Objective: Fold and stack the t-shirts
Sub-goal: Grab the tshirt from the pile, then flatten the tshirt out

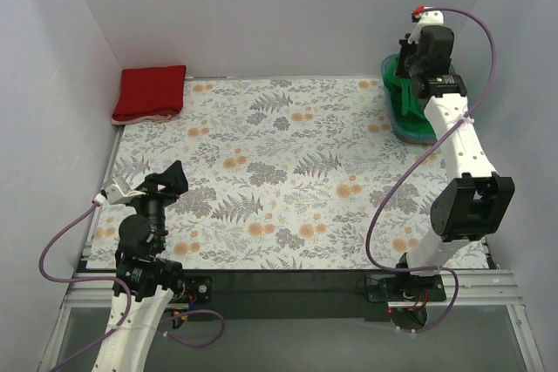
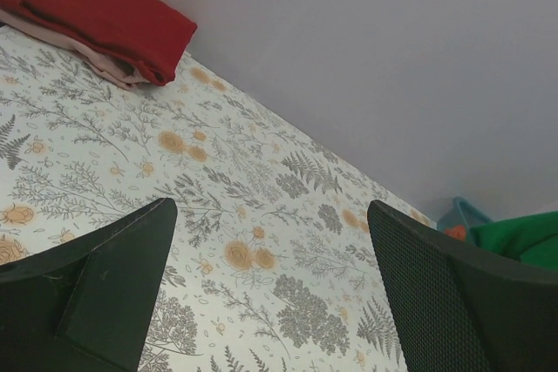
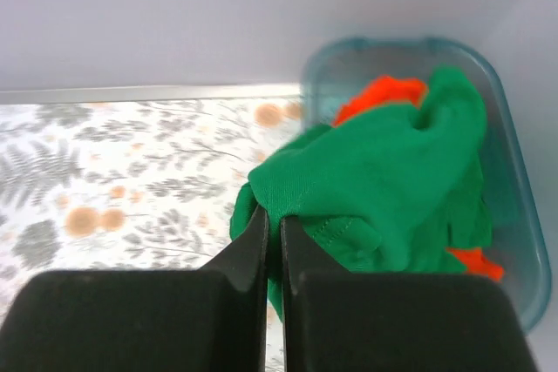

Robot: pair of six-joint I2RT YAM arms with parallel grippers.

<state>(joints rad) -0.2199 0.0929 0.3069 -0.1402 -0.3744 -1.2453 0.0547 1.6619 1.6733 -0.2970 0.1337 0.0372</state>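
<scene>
— Where does the job stand on the right?

— The right gripper (image 3: 270, 219) has its two black fingers pressed together on a fold of the bright green soft fabric t-shirt (image 3: 384, 180). The shirt rises from inside the blue-grey plastic tub (image 3: 516, 215) at the table's far right corner. A bright orange t-shirt (image 3: 382, 93) lies bunched under it in the tub.

— So how should the lift go?

— I'd say straight up and slow, until the green cloth hangs free of the orange one. Dragging sideways could tip the tub or haul both shirts out. Then carry it to the middle of the table and lay it flat.

— And the left?

— The left gripper (image 2: 270, 215) is spread wide and holds nothing, poised above the near left of the table.

— The surface?

— A flat floral-printed table covering (image 1: 279, 172), grey ferns and orange blooms, boxed in by plain pale walls (image 1: 279, 6). The dark red folded t-shirt (image 1: 150, 91) sits in the far left corner, well apart from the tub.
</scene>
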